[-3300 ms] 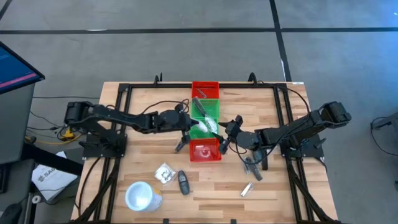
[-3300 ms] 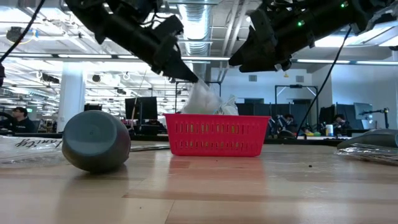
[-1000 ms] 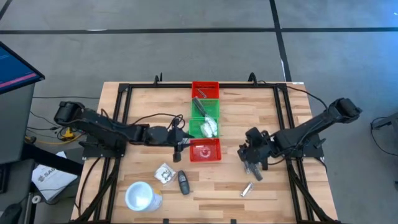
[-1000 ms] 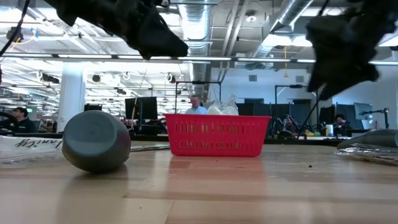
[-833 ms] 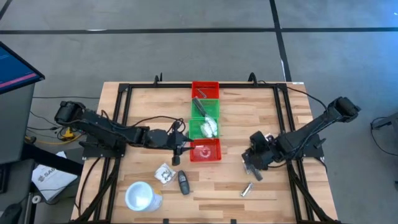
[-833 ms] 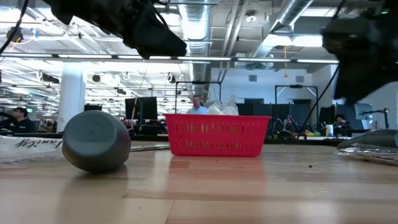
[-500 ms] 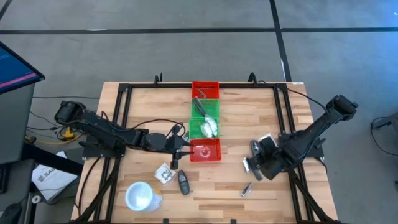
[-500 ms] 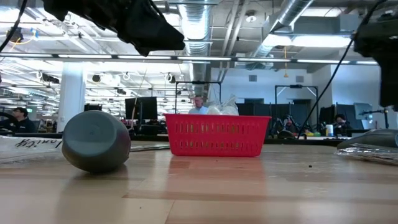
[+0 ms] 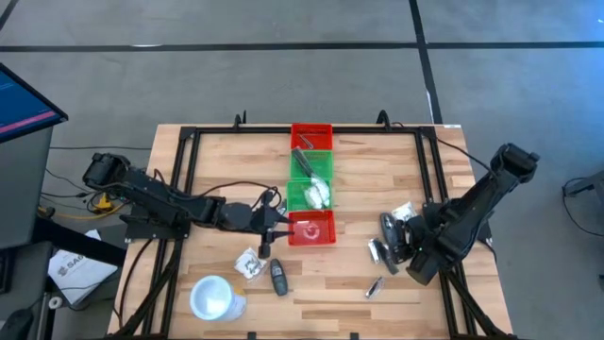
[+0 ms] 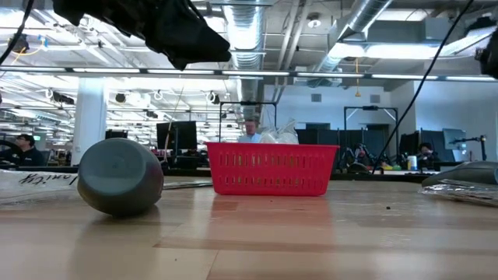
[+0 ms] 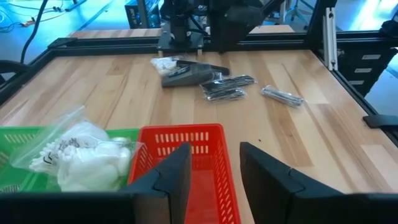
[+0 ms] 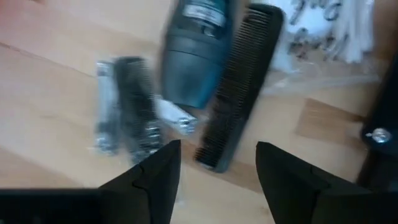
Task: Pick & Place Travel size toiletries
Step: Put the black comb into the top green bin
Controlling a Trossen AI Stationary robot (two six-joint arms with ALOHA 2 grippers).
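Right hand (image 12: 214, 168) lower — comb (image 12: 239, 84) just ahead

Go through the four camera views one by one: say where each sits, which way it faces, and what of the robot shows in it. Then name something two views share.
High view: above the table, looking down at a slant; both arms show, left gripper and right gripper.
Low view: at table-top height, facing across to the red bin; a dark arm shows top left.
Left wrist view: on the left arm, facing across the red bin to scattered toiletries; its open fingers show.
Right wrist view: on the right arm, facing down at a black comb; its open fingers show.
Shared: the high, low and left wrist views all show the red bin.
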